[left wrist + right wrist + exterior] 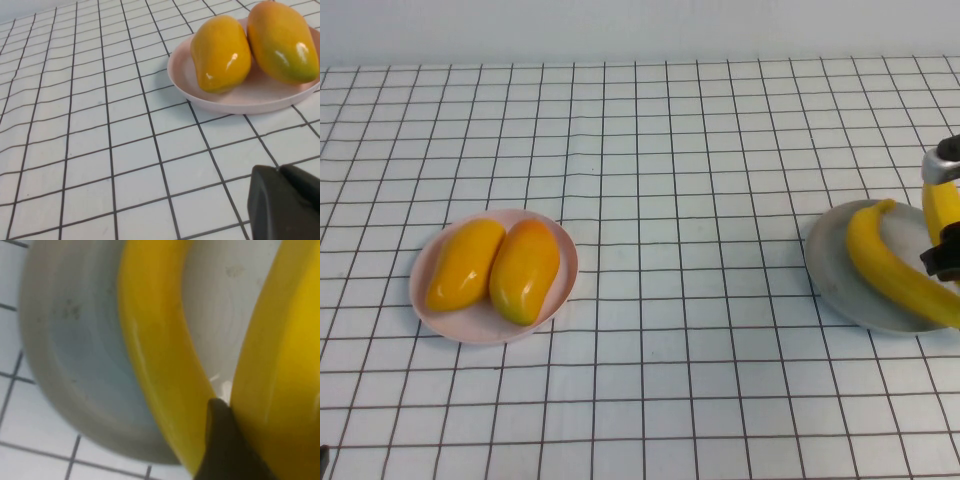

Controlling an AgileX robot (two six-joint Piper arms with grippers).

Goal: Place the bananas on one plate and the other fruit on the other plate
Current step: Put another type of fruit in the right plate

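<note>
Two orange-yellow mango-like fruits [465, 265] [525, 270] lie side by side on the pale pink plate [430, 310] at the left; they also show in the left wrist view [220, 52] [282, 40] on that plate [240, 102]. One banana [890, 265] lies on the grey plate [835, 270] at the right edge. My right gripper [948, 255] is shut on the second banana [940, 210] over that plate; one finger [222, 445] sits between the two bananas [160, 365] [280, 365]. My left gripper [278, 172] is shut and empty, low over the table near the pink plate.
A white tablecloth with a black grid [680, 250] covers the whole table. A pale wall runs along the far edge. The grey plate lies partly past the high view's right edge.
</note>
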